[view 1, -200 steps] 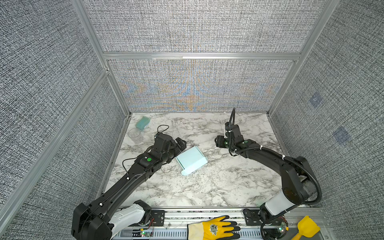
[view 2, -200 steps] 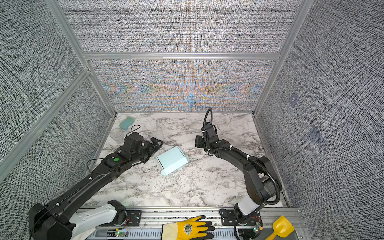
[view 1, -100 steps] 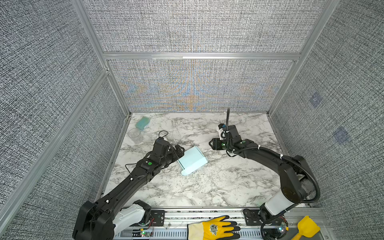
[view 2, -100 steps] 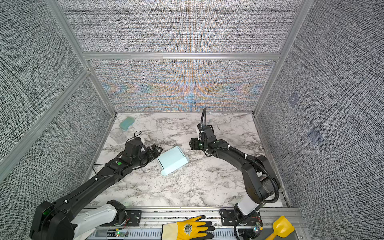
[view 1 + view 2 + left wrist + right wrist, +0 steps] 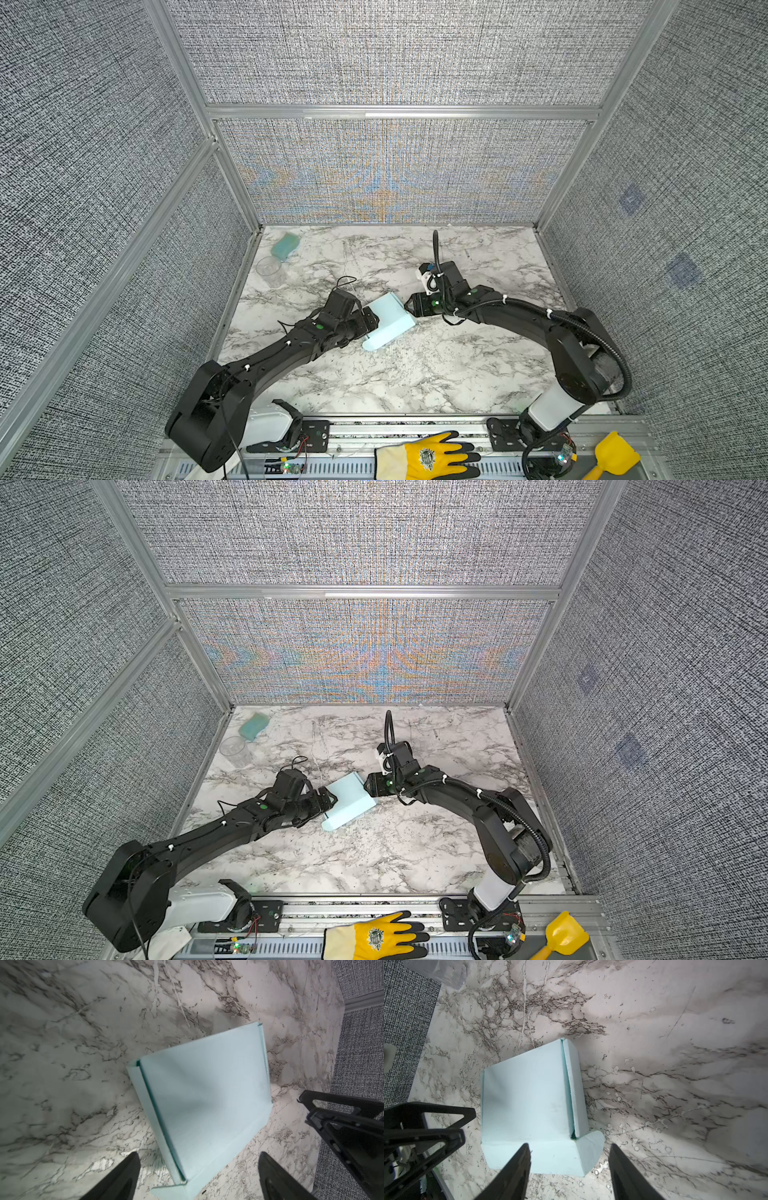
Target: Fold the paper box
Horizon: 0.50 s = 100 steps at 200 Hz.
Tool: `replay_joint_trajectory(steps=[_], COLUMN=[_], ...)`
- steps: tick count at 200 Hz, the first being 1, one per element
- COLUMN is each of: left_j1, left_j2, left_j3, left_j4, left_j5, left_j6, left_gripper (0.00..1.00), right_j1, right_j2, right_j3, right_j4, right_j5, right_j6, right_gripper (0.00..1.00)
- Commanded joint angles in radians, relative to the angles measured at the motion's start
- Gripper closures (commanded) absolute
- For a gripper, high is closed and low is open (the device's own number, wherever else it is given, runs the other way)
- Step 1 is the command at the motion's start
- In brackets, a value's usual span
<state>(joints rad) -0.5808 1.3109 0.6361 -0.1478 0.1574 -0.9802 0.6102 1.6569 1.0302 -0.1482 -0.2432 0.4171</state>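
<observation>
While the paper box [image 5: 388, 322] lies folded into a shallow box near the middle of the marble table [image 5: 436, 374], I have a gripper at each end of it. My left gripper [image 5: 371, 319] sits at the box's left edge, jaws spread wide and clamping nothing. My left wrist view shows one corner of the box [image 5: 207, 1105] reaching in between the fingers. My right gripper [image 5: 409, 306] is at the opposite corner, jaws also apart. In my right wrist view one finger overlaps the box's side wall. Whether it touches the card, I cannot tell. A rounded tab sticks out loose on the marble. A teal sponge [image 5: 284, 245] and a clear cup [image 5: 270, 268] sit close together in the far left corner.
</observation>
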Motion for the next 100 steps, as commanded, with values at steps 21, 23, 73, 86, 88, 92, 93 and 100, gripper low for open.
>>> replay_joint_trajectory(steps=[21,23,73,86,88,92,93,100], left_j1=[0.032,0.033,0.073,0.076,0.075,0.076,0.076,0.076], left_j2=[0.15,0.159,0.348,0.389,0.392,0.395,0.395,0.388], left_j3=[0.127,0.137,0.359,0.409,0.413,0.417,0.417,0.414], left_j4=[-0.009,-0.013,-0.018,-0.039,-0.042,-0.045,-0.045,-0.05], left_j5=[-0.016,-0.015,0.007,0.031,0.033,0.036,0.036,0.039], left_j6=[0.055,0.061,0.155,0.171,0.172,0.17,0.171,0.174], left_gripper=[0.09,0.09,0.09,0.09,0.09,0.09,0.09,0.1], right_j1=[0.002,0.002,-0.003,-0.007,-0.007,-0.008,-0.008,-0.009], right_j2=[-0.015,-0.017,-0.052,-0.061,-0.063,-0.066,-0.066,-0.071], right_j3=[-0.01,-0.013,-0.073,-0.079,-0.079,-0.081,-0.081,-0.083], right_j4=[0.0,0.0,0.044,0.039,0.039,0.037,0.037,0.035], right_j5=[0.023,0.025,0.033,0.036,0.037,0.036,0.036,0.035], right_j6=[0.023,0.024,0.042,0.041,0.041,0.044,0.044,0.047], right_gripper=[0.38,0.38,0.38,0.38,0.38,0.38,0.38,0.38])
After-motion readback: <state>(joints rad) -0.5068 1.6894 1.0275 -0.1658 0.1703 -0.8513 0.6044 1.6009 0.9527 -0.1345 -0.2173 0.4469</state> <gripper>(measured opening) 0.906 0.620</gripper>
